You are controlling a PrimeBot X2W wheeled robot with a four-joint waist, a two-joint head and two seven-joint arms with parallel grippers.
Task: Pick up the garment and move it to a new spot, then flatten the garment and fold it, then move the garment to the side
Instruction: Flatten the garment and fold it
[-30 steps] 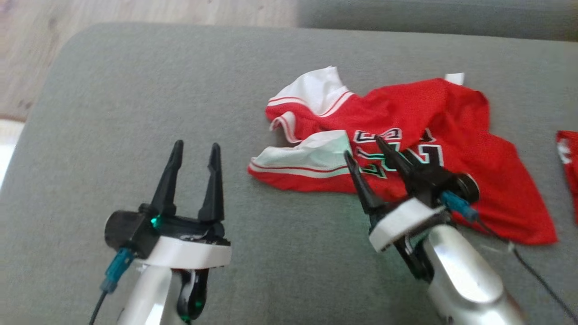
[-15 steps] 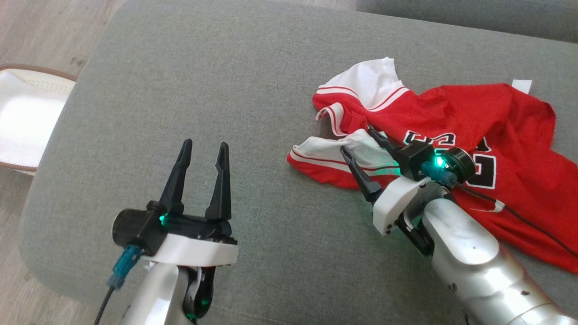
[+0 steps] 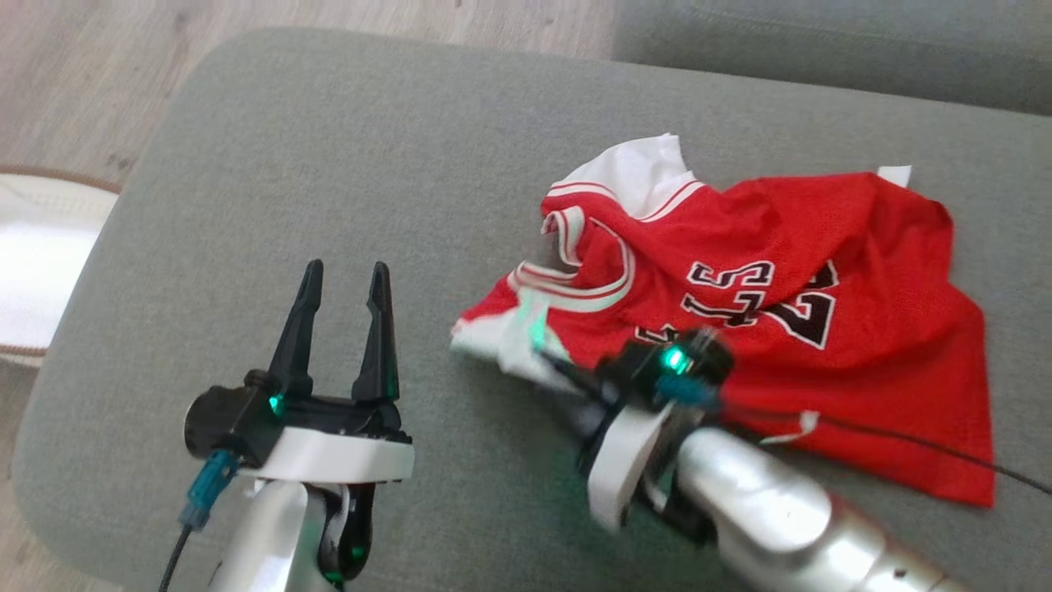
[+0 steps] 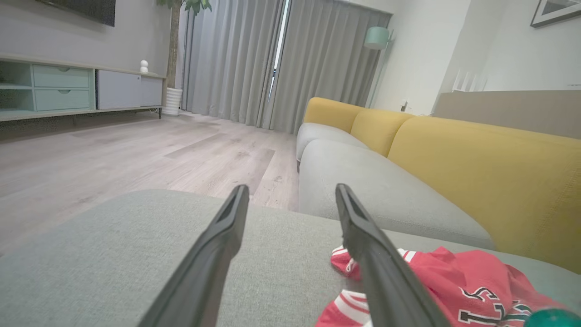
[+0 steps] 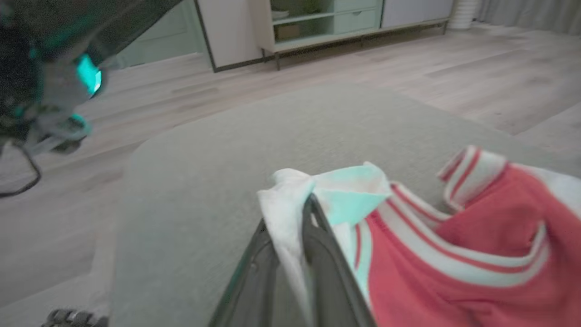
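- On the grey sofa cushion (image 3: 329, 164), the red basketball jersey (image 3: 789, 271) lies crumpled, right of centre in the head view, with black lettering up and striped trim bunched at its near-left end.
- The right gripper (image 5: 287, 211) is clamped on the white trim edge (image 5: 290, 186) at that near-left corner. The cloth is pinched between the two fingers, clear in the right wrist view.
- The left gripper (image 3: 346, 271) has its fingers spread with nothing in it. It hovers over bare cushion, apart from the jersey.
- Handling guess: thin sports fabric, very light and fully limp. It will likely drape and trail from the single pinch point and may drag on the cushion.
- Only a small fold is held, so it could slip. The doubled trim looks thicker than the body cloth, so it is a good place to take hold.
- For flattening, a second hold is probably best on an opposite shoulder or hem corner, so the jersey hangs spread rather than roped.
- It is not fragile; snagging on fingertips is the main worry.
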